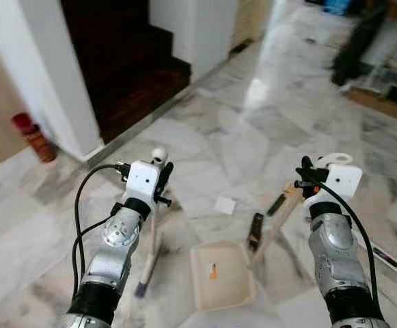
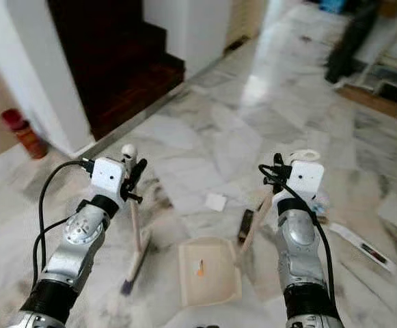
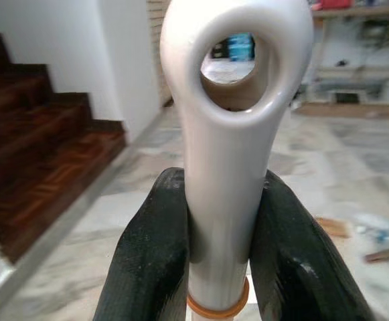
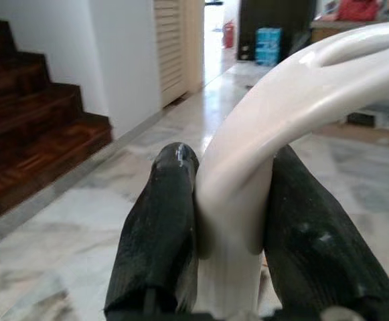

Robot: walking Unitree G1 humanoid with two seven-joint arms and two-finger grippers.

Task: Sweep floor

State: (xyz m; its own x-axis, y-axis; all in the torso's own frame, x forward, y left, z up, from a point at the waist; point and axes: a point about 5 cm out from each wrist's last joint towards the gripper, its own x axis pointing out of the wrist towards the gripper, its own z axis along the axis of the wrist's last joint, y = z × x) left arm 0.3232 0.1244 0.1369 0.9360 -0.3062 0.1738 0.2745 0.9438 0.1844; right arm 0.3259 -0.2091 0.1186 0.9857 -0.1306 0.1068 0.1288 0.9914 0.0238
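My left gripper (image 1: 161, 172) is shut on the white handle of a broom (image 3: 225, 154), just under its eyelet top. The stick runs down to purple bristles (image 1: 141, 285) on the marble floor. My right gripper (image 1: 312, 175) is shut on the white loop grip (image 4: 248, 147) of a long-handled cream dustpan (image 1: 203, 287). The pan rests flat on the floor between my arms, with a small orange bit (image 1: 213, 272) inside it. A white paper scrap (image 1: 225, 205) lies just beyond the pan, and two dark oblong pieces (image 1: 255, 231) lie beside it.
Dark wooden stairs (image 1: 133, 61) rise at the back left between white walls. A red canister (image 1: 33, 135) stands by the left wall. A dark blurred figure (image 1: 354, 42) and low shelves are at the far right. A thin strip (image 1: 387, 257) lies on the floor to my right.
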